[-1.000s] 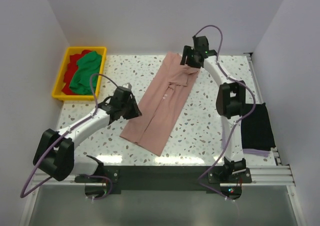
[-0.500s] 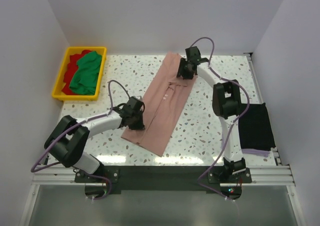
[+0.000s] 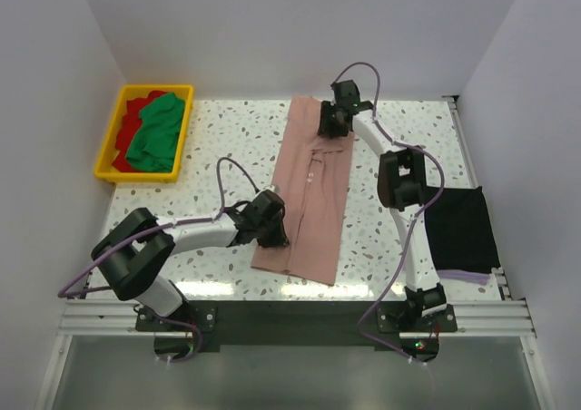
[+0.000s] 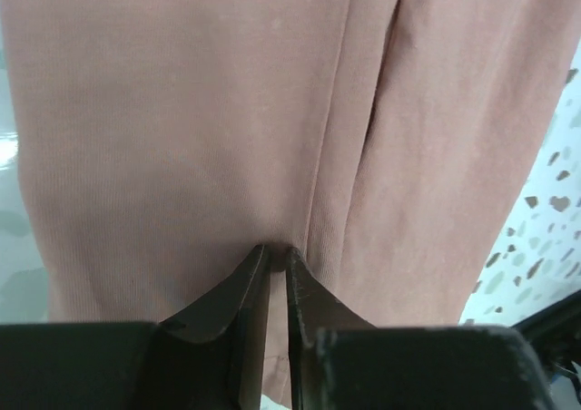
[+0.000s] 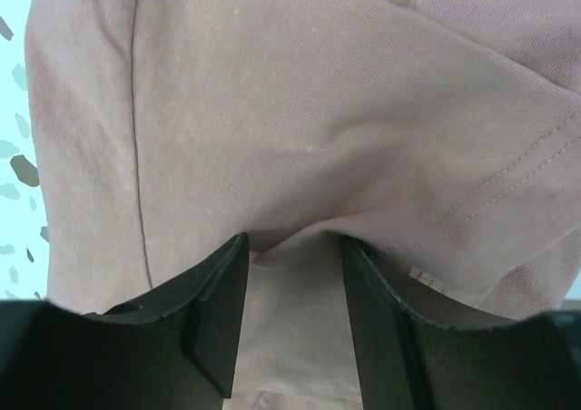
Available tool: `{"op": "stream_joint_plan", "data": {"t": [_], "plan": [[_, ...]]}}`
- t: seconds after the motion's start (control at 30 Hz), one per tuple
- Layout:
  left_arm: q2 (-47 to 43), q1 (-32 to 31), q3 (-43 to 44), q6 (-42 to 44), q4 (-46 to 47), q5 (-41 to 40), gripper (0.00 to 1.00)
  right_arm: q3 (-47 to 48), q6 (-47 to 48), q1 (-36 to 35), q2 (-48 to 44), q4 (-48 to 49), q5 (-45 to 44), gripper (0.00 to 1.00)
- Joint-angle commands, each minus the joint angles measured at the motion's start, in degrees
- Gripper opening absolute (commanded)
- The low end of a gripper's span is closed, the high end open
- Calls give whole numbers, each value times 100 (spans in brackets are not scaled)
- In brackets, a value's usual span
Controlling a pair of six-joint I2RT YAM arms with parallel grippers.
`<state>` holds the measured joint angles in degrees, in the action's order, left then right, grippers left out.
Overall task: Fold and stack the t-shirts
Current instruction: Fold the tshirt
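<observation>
Overhead, the dusty-pink soft cloth t-shirt (image 3: 309, 201), folded into one long narrow strip, lies on the white speckled terrazzo table (image 3: 218, 129), running from the far edge toward the near one. The left gripper (image 3: 277, 238) sits at the strip's near left edge and the right gripper (image 3: 329, 120) at its far end.

Only the wrist cameras settle the grips. On the left wrist, the left gripper (image 4: 275, 251) has its fingers drawn nearly together, just opening to let go of the pink cloth (image 4: 182, 111) beside a lengthwise fold. On the right wrist, the right gripper (image 5: 290, 247) stands at a middling width, opening to let go of the fabric (image 5: 272, 111) near a stitched hem.

Only the top view takes in the rest: a green t-shirt (image 3: 154, 133) and a red t-shirt (image 3: 134, 111) heaped in a yellow plastic bin (image 3: 109, 133) at far left, and a folded black t-shirt (image 3: 463, 233) on a lavender t-shirt (image 3: 467, 275) at the right edge.
</observation>
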<state>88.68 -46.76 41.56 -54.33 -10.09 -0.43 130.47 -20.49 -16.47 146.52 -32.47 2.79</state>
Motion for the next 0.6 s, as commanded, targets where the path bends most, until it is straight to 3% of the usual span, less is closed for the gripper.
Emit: {"op": "stream_joint_plan", "data": {"t": [0.0, 0.23, 0.43, 0.53, 0.57], "plan": [[316, -175, 106, -509, 288, 262, 20, 346, 546, 3, 298, -120, 134, 51], [-131, -140, 519, -132, 25, 174, 35, 163, 573, 12, -210, 4, 213, 66], [-903, 202, 705, 352, -441, 174, 47, -249, 231, 30, -1387, -127, 178, 74], [-1291, 615, 485, 624, -678, 515, 48, -1196, -305, 21, -2371, -15, 361, 73], [-1371, 833, 354, 686, -748, 604, 48, -2105, -689, 12, -2652, 125, 520, 73]]}}
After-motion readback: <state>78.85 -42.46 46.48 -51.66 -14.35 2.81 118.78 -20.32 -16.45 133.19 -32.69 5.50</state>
